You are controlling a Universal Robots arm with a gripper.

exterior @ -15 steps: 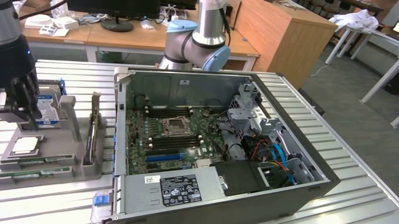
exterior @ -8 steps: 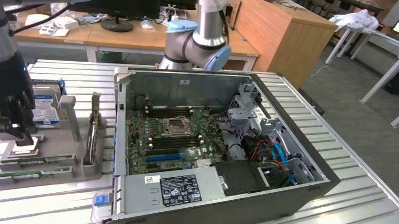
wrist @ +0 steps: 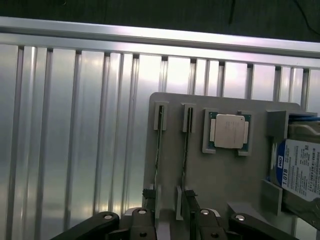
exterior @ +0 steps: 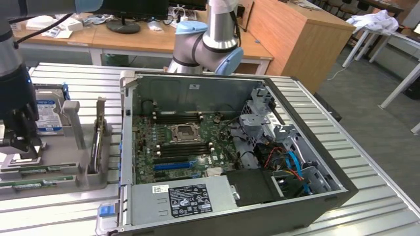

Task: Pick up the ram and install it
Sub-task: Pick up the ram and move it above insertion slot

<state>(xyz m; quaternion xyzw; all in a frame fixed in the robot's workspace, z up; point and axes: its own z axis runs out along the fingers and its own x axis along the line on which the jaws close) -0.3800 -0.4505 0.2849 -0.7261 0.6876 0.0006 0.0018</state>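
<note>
**Exterior view.** The gripper (exterior: 18,147) hangs over the grey holder (exterior: 66,157). The holder sits on the bench (exterior: 66,73) at the edge on the exterior view's left, just beside the open case (exterior: 196,93).

- Two green sticks lie along the holder's edge nearest this camera: the ram (exterior: 29,183) outermost and a second ram (exterior: 33,171) just inside it. They are parallel, with long axes running toward the case.
- The hard drive (exterior: 49,115) stands at the holder's far edge.
- The arm is cut off by the frame. The dark fingers merge with shadow, so their height above the sticks cannot be settled here.

**Wrist view.** The gripper (wrist: 170,195) has its jaws wide apart and holds nothing.

- The ram (wrist: 159,145) and second ram (wrist: 185,150) stand on edge in slots of the holder (wrist: 220,200), side by side.
- The CPU (wrist: 229,131) is just beside the second ram, and the hard drive (wrist: 300,172) lies beyond it.
- Both long axes run straight away from the gripper, at right angles to the line between the fingertips. In my judgement, a closing would meet a stick's flat faces.
- The jaws' midpoint falls between the two sticks, so which stick is aimed at cannot be told.
- The sticks' near ends are hidden behind the fingers (wrist: 148,195).
- Seen edge-on, no chips can be made out, and the drive is cut by the frame.
</note>
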